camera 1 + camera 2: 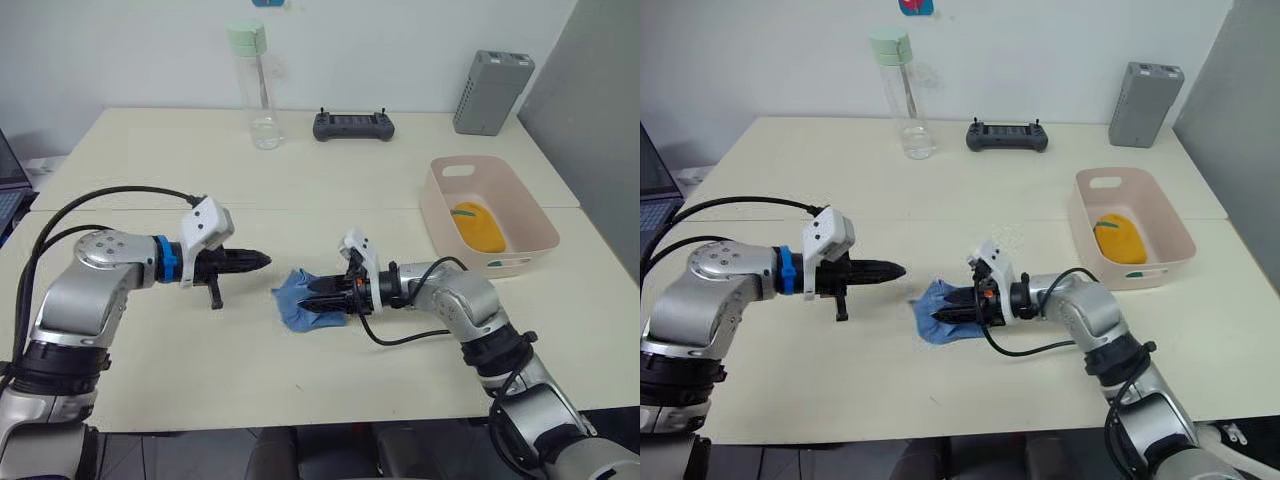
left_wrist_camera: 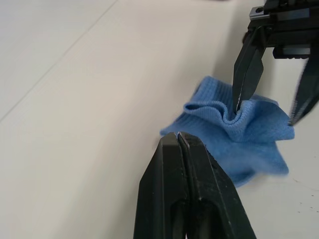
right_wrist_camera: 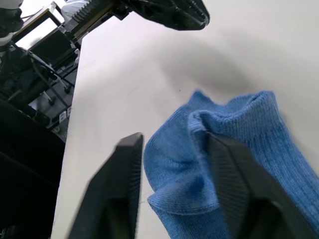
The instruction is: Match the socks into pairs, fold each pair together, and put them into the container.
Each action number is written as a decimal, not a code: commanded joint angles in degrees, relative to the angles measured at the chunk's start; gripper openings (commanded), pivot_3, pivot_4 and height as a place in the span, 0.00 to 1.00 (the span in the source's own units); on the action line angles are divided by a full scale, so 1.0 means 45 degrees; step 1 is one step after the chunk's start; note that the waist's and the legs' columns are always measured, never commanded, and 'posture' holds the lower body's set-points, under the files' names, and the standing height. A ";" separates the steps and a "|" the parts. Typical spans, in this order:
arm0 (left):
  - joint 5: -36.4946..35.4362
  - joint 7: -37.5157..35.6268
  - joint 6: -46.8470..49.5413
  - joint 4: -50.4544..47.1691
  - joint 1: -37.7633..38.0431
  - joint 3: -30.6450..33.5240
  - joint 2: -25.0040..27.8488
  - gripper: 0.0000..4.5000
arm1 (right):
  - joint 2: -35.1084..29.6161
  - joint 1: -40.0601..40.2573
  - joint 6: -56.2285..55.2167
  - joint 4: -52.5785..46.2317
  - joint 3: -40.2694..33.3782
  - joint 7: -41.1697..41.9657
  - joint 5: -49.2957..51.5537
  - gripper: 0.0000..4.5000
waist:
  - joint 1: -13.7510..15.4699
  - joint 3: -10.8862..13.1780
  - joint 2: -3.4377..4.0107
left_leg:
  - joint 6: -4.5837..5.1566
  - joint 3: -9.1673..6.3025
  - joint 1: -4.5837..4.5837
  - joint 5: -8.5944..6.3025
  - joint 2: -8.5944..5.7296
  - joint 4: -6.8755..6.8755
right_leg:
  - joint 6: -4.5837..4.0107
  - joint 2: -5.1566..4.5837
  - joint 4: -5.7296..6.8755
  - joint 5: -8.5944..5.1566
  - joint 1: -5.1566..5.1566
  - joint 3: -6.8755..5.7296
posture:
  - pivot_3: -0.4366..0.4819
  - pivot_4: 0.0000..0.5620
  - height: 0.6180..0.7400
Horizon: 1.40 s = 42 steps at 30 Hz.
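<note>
Blue socks (image 1: 300, 298) bunched mid-table toward the front edge; right gripper (image 1: 318, 296) has fingers spread, one tip poking into the fabric folds, nothing clamped. Left gripper (image 1: 262, 260) just beside the socks, fingers clenched together and empty. Pink container (image 1: 520, 220) near the right edge holds a yellow pair (image 1: 477, 226).

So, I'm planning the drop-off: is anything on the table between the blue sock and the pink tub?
Nothing visible. The blue sock lies at the right hand, and bare table runs to the pink tub.
</note>
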 commanded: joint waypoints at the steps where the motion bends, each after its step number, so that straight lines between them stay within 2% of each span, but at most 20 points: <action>1: -0.0479 0.0424 0.0233 -0.0440 -0.0428 0.0452 -0.0206 0.00 | -0.0099 -0.0590 0.0588 -0.1394 -0.0843 0.0152 0.0902 0.80 | 0.0002 0.0001 0.0001 | 0.0000 -0.0001 -0.0002 0.0000 0.0000 -0.0001 | 0.0000 0.0000 0.0001 0.0000 -0.0002 0.0000 | 0.48 0.27 1.00; 3: -0.0785 0.0485 0.0553 -0.0883 -0.0424 0.0420 -0.0345 0.00 | -0.0176 -0.0651 0.0732 -0.1581 -0.1094 -0.0073 0.0976 0.96 | -0.0001 0.0001 0.0001 | 0.0000 -0.0003 -0.0004 0.0000 0.0001 -0.0001 | 0.0000 0.0000 0.0003 0.0000 -0.0002 -0.0002 | 0.48 0.27 1.00; 4: -0.0888 0.0510 0.0654 -0.1106 -0.0373 0.0366 -0.0384 0.00 | -0.0264 -0.0618 0.0813 -0.1651 -0.1214 -0.0105 0.1041 0.99 | -0.0002 0.0000 0.0001 | 0.0000 -0.0002 -0.0003 0.0000 0.0001 0.0000 | 0.0000 0.0000 0.0003 0.0000 -0.0002 -0.0001 | 0.48 0.27 1.00; 10: -0.0960 0.0745 0.0627 -0.1610 -0.0149 0.0026 -0.0757 0.00 | -0.0915 0.0213 0.1568 -0.2232 -0.2243 -0.0296 0.1821 0.99 | 0.0020 0.0000 0.0001 | 0.0000 -0.0001 -0.0005 0.0000 -0.0001 -0.0002 | -0.0001 -0.0001 -0.0015 0.0000 0.0003 0.0001 | 0.48 0.27 1.00; 14: -0.0932 0.0876 0.0589 -0.1312 -0.0564 -0.0091 -0.0973 0.00 | -0.1216 0.0568 0.1596 -0.2403 -0.2168 -0.0776 0.1588 0.99 | -0.0017 0.0000 0.0000 | 0.0001 -0.0001 -0.0004 0.0000 0.0000 0.0000 | 0.0001 0.0000 -0.0010 0.0001 0.0001 0.0002 | 0.48 0.27 1.00; 18: -0.0914 0.0318 0.0643 -0.1907 0.0057 -0.0735 -0.0825 0.00 | -0.1266 0.0758 0.1647 -0.2011 -0.1967 -0.1518 0.1129 0.99 | -0.0048 0.0000 0.0001 | 0.0000 0.0003 -0.0002 0.0000 0.0001 -0.0002 | 0.0002 0.0001 -0.0013 0.0002 0.0000 0.0008 | 0.48 0.27 1.00; 23: 0.1618 0.0637 -0.2415 -0.0815 0.1546 -0.2069 -0.0400 0.00 | -0.1054 0.0937 0.2190 -0.1515 -0.1899 -0.2225 0.0946 0.99 | -0.0036 0.0000 0.0001 | 0.0000 0.0008 0.0001 0.0000 0.0001 -0.0019 | -0.0005 -0.0001 -0.0023 0.0000 -0.0001 0.0018 | 0.48 0.27 1.00; 26: 0.2286 0.0753 -0.3408 -0.0069 0.1821 -0.2266 -0.0387 0.00 | -0.1004 0.0974 0.2471 -0.1424 -0.1816 -0.2329 0.1023 0.99 | -0.0018 0.0001 0.0001 | 0.0001 0.0007 -0.0005 0.0000 0.0001 -0.0015 | -0.0007 0.0000 -0.0022 0.0000 -0.0009 0.0015 | 0.48 0.27 1.00; 30: 0.2852 0.0605 -0.4284 0.0369 0.2314 -0.2546 -0.0292 0.00 | -0.0429 0.1162 0.3121 -0.0747 -0.1786 -0.2515 0.1241 0.99 | -0.0010 -0.0001 0.0000 | 0.0000 0.0018 -0.0001 0.0000 0.0000 -0.0009 | 0.0000 -0.0009 -0.0040 0.0002 0.0003 0.0022 | 0.48 0.27 1.00; 36: 0.2685 0.0590 -0.4210 0.0311 0.2409 -0.2320 -0.0410 0.00 | 0.0222 0.0925 0.3261 0.0205 -0.1341 -0.2514 0.1024 0.99 | -0.0025 -0.0005 0.0001 | 0.0000 0.0016 0.0007 0.0000 0.0001 -0.0010 | 0.0001 -0.0009 -0.0036 0.0002 0.0007 0.0017 | 0.48 0.27 1.00; 42: 0.2566 0.0620 -0.4045 0.0240 0.2348 -0.2179 -0.0480 0.00 | 0.1595 0.0342 0.3064 0.1160 -0.1292 -0.2455 0.1104 0.99 | -0.0098 -0.0005 0.0002 | 0.0001 0.0019 0.0031 0.0000 0.0005 -0.0011 | 0.0005 -0.0006 -0.0013 0.0005 0.0008 0.0019 | 0.48 0.27 1.00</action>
